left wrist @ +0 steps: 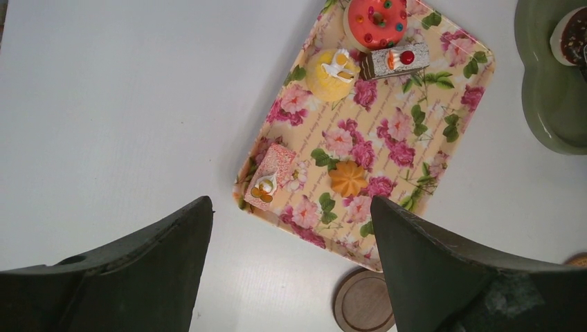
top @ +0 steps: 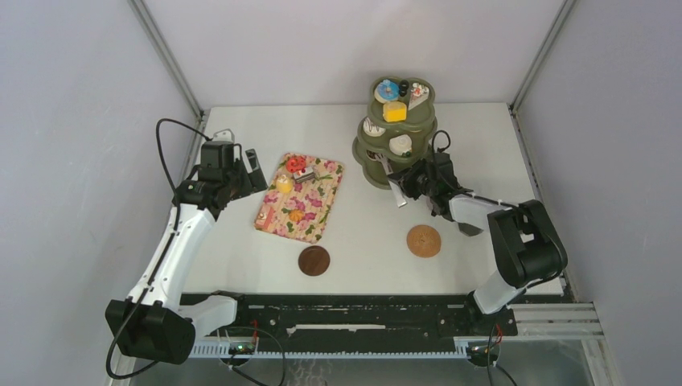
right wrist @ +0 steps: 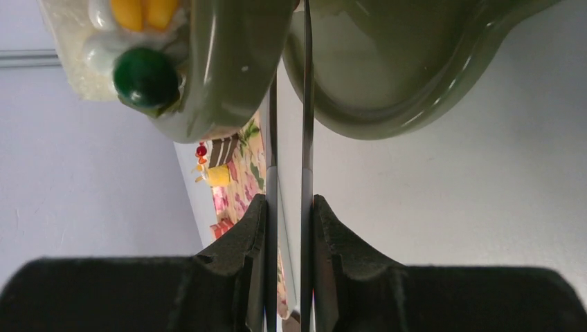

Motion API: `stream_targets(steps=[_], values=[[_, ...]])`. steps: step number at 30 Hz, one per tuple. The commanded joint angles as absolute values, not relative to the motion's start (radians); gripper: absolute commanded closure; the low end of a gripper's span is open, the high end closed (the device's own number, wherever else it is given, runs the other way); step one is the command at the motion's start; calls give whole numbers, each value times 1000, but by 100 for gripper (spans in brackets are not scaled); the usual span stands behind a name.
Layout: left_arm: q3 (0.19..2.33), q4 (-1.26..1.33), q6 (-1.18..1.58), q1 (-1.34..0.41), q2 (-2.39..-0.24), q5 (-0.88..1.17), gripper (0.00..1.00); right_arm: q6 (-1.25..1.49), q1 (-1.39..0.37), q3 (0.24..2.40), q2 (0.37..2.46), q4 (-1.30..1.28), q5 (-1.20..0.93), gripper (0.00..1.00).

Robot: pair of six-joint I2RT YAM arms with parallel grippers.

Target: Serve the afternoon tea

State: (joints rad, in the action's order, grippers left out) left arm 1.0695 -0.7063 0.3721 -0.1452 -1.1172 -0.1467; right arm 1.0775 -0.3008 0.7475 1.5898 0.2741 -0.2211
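Pastries (left wrist: 348, 178), five on floral tray (left wrist: 443, 124); two coasters (top: 314, 260); left gripper (left wrist: 291, 207) wide, empty; right gripper (right wrist: 287, 204) tight around tongs (right wrist: 307, 104).

This is a robot laboratory cell, not a home: a plain white table (top: 362, 233) stands closed in by bare grey panels (top: 72, 121) with metal frame posts (top: 166, 56) in the corners. A left arm (top: 181, 233) and a right arm (top: 523, 241) are bolted to a black rail (top: 362, 310) at its near edge, loose cables (top: 163, 165) hang from them, and the food is only toy pastries (left wrist: 377, 21)
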Motion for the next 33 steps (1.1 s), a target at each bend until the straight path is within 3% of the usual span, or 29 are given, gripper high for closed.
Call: stream_targets(steps=[1,6,10,24,33], values=[[1074,-699,351,-140,-1090,-158,12,1111,-332,827,1600,381,-174,77],[1077,-697,351,-139,-1102,-156,11,1138,-342,836,1620,363,-163,58],[1084,-695,353,-139,-1113,-147,12,1144,-344,836,1620,361,-162,50],[1081,-690,353,-138,-1112,-141,12,1064,-353,784,1466,209,-157,50],[1083,-690,354,-139,-1114,-138,12,927,-449,686,1250,8,-195,62]])
